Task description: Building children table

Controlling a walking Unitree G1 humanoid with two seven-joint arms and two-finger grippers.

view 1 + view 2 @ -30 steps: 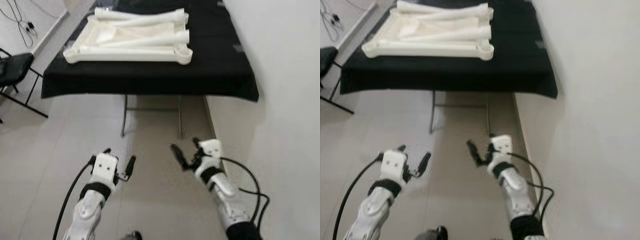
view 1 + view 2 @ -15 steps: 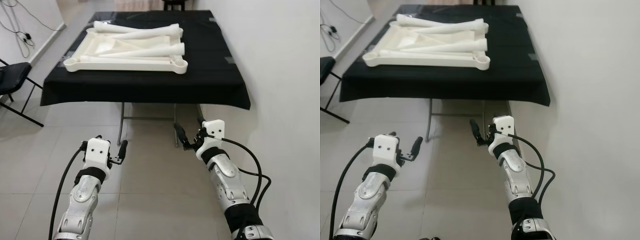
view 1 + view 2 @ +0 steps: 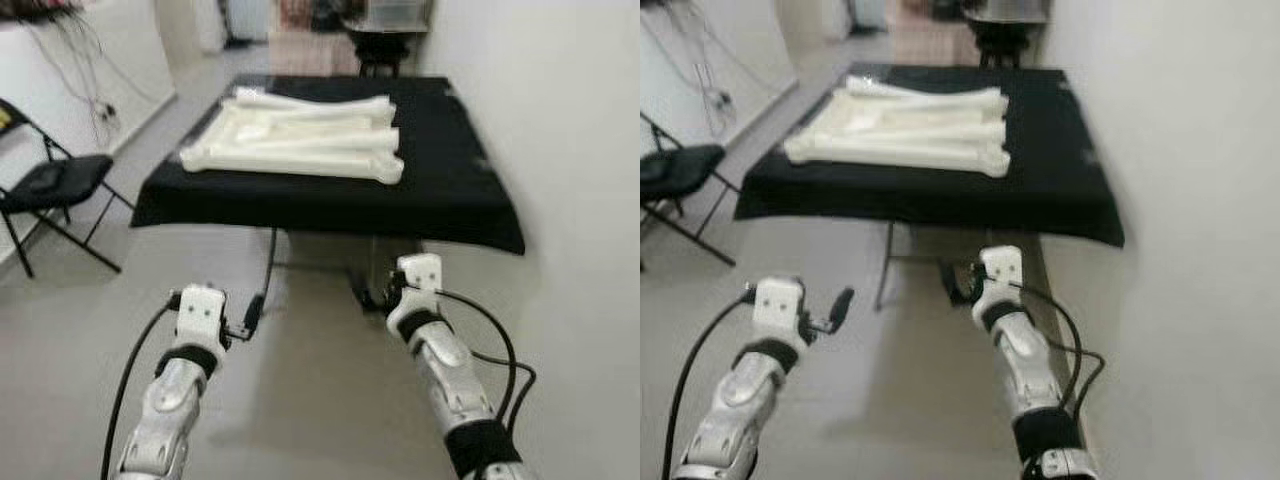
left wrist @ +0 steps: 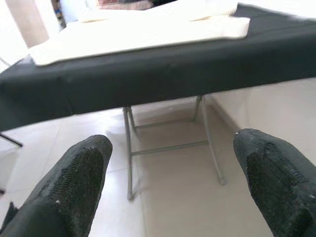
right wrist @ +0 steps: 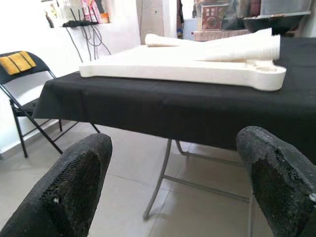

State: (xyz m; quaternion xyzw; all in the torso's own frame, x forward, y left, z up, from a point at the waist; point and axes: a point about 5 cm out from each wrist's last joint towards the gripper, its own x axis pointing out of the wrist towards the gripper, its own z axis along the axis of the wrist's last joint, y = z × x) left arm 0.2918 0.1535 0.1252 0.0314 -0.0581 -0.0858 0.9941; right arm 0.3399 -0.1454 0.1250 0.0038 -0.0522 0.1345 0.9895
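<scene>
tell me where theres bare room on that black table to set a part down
Bare black cloth runs along the wall-side edge of the table, right of the white tabletop panel, plus a narrower strip along the near edge. The left and middle are crowded: the panel with loose legs piled on it.

silver arms, black cables; white wrist blocks

We stand in a plain home room: tiled floor (image 3: 310, 400), white walls (image 3: 560, 120), a black folding chair (image 3: 50, 185), a cloth-covered tabletop (image 3: 450, 190).
</scene>
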